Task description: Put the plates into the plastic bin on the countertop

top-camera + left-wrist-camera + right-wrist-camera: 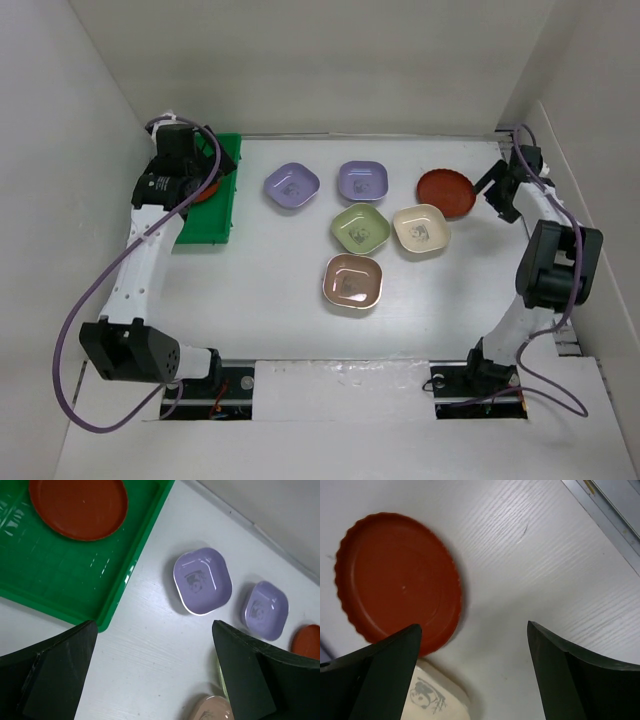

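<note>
Progress, judged from the top view, stands at one of seven. The plastic bin (215,222) sits in the far left corner of the counter (270,300) and holds the binned red-brown plate (207,190), under the left gripper (200,178). The left lavender plate (291,185) and right lavender plate (362,181) lie toward the far edge. The green plate (360,228), cream plate (421,230) and pinkish-tan plate (353,282) sit mid-counter. The loose red-brown plate (445,192) lies near the far right corner, just beside the right gripper (497,190).

In the left wrist view, the left gripper (155,680) stands wide and empty over bare counter just outside the bin's wall (117,612). The binned plate (77,507) lies flat, and the left lavender plate (202,581) is well clear of the bin.

In the right wrist view, the right gripper (470,680) is wide and empty, with the loose plate (397,577) off to one side rather than between the jaws. The likely step is to take this plate. The gripper should pinch the fluted rim on the side facing the right edge, where the counter is bare, because the cream plate (432,695) crowds the opposite side. The right wall leaves little room for swinging.
</note>
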You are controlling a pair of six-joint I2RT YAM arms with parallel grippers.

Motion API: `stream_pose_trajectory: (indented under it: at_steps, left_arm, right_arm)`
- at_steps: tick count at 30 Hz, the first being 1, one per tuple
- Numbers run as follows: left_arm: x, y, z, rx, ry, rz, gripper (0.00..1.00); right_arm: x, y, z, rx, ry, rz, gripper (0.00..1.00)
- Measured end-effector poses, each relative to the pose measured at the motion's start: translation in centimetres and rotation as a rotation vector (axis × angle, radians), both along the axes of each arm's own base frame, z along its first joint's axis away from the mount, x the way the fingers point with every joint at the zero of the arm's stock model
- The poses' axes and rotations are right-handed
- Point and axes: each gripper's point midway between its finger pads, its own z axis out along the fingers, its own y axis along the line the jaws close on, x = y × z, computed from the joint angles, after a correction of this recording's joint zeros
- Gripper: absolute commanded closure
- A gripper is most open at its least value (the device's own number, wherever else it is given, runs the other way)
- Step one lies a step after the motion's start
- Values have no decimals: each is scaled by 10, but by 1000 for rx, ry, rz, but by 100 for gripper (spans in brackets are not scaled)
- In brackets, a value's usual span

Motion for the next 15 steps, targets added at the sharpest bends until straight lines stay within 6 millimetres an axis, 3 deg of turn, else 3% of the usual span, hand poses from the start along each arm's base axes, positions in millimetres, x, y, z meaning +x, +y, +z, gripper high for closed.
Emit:
stream_pose_trajectory:
  at_steps: [3,7,9,11,12,14,15]
  left_arm:
    - [1,-6,-19,-3,45,-34,0]
    - [2,-12,-23,-13,49,-75,0]
    - [4,-16,-22,-21,39,-92,0]
    - [5,-19,-21,-28,30,-107,0]
    - [6,-20,-20,-31,26,-113,0]
    - [6,-21,-19,-35,20,-120,0]
    - [7,-22,-18,-36,18,-122,0]
  right_arm:
    - [13,-10,-25,21,44,-24,15]
    - [32,-11,-61,47,100,-13,20]
    - [35,-11,-76,54,128,-5,32]
    - [44,-12,-71,50,116,3,43]
    - [47,-13,-71,46,115,5,59]
    - [52,-15,-70,41,121,10,74]
    - [54,-15,-71,42,128,10,88]
